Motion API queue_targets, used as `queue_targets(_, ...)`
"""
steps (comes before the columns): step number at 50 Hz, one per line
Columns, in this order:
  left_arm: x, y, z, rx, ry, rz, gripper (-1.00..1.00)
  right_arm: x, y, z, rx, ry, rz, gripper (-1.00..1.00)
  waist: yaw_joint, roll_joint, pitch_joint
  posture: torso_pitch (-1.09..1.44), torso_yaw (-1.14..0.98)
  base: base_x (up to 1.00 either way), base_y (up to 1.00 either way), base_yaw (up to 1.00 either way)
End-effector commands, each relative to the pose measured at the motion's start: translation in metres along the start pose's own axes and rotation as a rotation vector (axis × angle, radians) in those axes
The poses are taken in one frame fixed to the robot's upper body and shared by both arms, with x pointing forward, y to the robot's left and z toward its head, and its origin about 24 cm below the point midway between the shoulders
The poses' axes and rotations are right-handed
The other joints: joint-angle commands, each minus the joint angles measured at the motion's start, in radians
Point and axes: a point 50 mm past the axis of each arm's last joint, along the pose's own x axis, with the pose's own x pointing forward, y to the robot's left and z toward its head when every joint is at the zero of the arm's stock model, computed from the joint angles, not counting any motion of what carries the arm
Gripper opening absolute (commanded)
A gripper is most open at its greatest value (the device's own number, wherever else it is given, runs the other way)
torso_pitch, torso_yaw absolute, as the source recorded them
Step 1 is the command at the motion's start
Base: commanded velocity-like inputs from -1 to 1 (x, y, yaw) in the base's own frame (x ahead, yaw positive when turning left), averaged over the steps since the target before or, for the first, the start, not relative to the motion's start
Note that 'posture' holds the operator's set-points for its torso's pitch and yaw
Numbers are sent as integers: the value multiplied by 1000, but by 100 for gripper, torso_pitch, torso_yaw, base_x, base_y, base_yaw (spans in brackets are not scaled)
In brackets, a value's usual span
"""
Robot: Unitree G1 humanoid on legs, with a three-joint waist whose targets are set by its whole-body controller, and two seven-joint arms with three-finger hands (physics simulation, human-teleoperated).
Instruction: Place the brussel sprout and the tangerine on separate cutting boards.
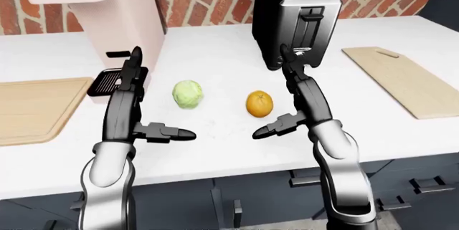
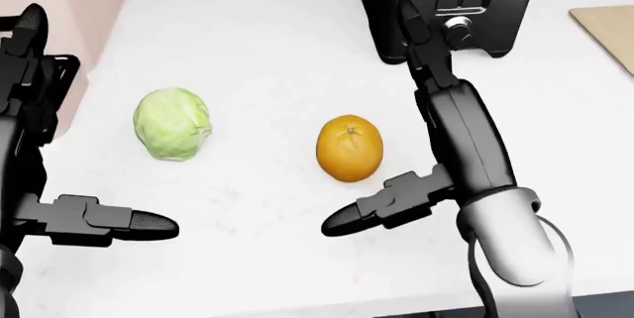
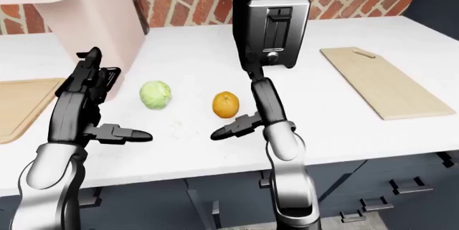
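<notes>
Head view: tangerine (image 2: pixel 350 148) (untouched) beside brussel sprout (image 2: pixel 173 123)

Bare tabletop (image 1: pixel 215 149) lies between the two open robot hands, giving a clear path to the tangerine (image 2: pixel 348 148) and brussel sprout (image 2: pixel 173 123). The black toaster (image 1: pixel 295 20) stands close behind the right robot hand (image 2: pixel 416 147).

Both arms match: black hands, long & slab-like, ending in a rounded white/silver wrist-elbow segment w/ grey upper arm below. Left hand (image 1: pixel 133 103) & right hand (image 1: pixel 294 98) are all black, 3 fingers each, built from blocky segmented links w/ tapered rounded tips; thumb link has a squarish knuckle block. No cables, screws or markings visible.
</notes>
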Motion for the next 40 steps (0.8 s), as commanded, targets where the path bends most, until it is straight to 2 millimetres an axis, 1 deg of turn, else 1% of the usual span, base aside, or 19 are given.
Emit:
queue_targets(1,1,3,16,13,-81,17,100,3,-3,16,-49,-77,-16,100,0,2,-19,0,0,0,0,0)
queue_targets(4,0,3,16,14,-81,16,100,7,1,16,-62,-74,1,100,0,4,-19,0,0,0,0,0)
queue_targets(10,0,4,14,13,-80,18,100,16,6,22,-83,-78,27,100,0,7,-20,0,0,0,0,0)
queue_targets(12,0,4,13,14,-79,19,100,17,9,18,-88,-73,36,100,-1,8,-20,0,0,0,0,0)
queue_targets(13,0,4,13,14,-78,19,100,16,9,18,-90,-71,43,91,-1,8,-20,0,0,0,0,0)
queue_targets(14,0,4,13,13,-78,18,100,18,11,17,-90,-71,43,70,0,8,-20,0,0,0,0,0)
queue_targets(15,-1,4,12,10,-78,17,100,19,10,19,-91,-71,45,62,0,8,-21,0,0,0,0,0)
queue_targets(16,0,3,12,11,-77,17,100,19,12,18,-95,-70,50,48,0,8,-22,0,0,0,0,0)
queue_targets(18,0,3,11,10,-77,18,100,20,13,16,-94,-68,52,40,0,8,-23,0,0,0,0,0)
queue_targets(19,0,4,11,9,-77,19,100,20,14,15,-94,-65,56,24,0,8,-23,0,0,0,0,0)
queue_targets(20,0,3,11,9,-77,18,100,21,14,15,-92,-64,54,17,0,8,-23,0,0,0,0,0)
queue_targets(27,-1,4,12,13,-78,20,100,26,10,8,-116,-47,32,-7,1,8,-26,0,0,0,0,0)
queue_targets(31,-1,4,13,16,-78,21,100,25,8,6,-128,-42,28,-11,2,7,-28,0,0,0,0,0)
queue_targets(34,-1,5,15,17,-80,20,100,24,8,7,-138,-43,31,-25,2,6,-29,0,0,0,0,0)
queue_targets(35,-2,5,15,18,-80,20,100,23,8,7,-138,-44,32,-34,2,6,-30,0,0,0,0,0)
queue_targets(38,-2,5,16,18,-82,19,100,22,8,6,-142,-45,32,-43,2,6,-31,0,0,0,0,0)
queue_targets(39,-2,5,16,18,-82,18,100,22,7,8,-142,-49,33,-46,2,6,-30,0,0,0,0,0)
queue_targets(40,-2,5,16,18,-81,17,100,21,6,13,-142,-57,31,-54,2,6,-30,0,0,0,0,0)
